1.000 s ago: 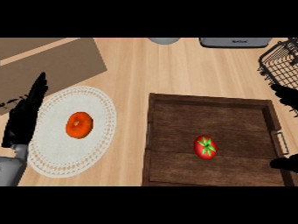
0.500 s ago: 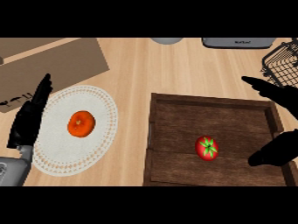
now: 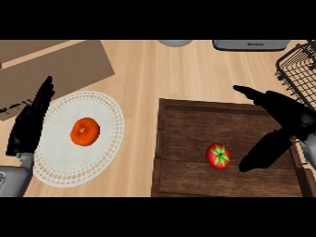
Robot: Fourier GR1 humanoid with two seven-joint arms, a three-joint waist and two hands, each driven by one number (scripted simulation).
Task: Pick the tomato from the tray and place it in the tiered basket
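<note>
Reaching with fingers spread, the right hand (image 3: 283, 127) is hovering just beside the tomato (image 3: 218, 156), which is lying in the wooden tray (image 3: 187, 111) (leaf side up). It should be closing around the tomato's sides. The left hand (image 3: 30, 118) is resting, fingers straight together.

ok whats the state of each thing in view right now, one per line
tomato: lying in the tray, not held
tray: flat on the counter, holding only the tomato
tiered basket: at the right edge, nothing seen in it
right hand: open above the tray, beside the tomato
left hand: open, resting at the left
orange fruit: sitting on the doily
</note>
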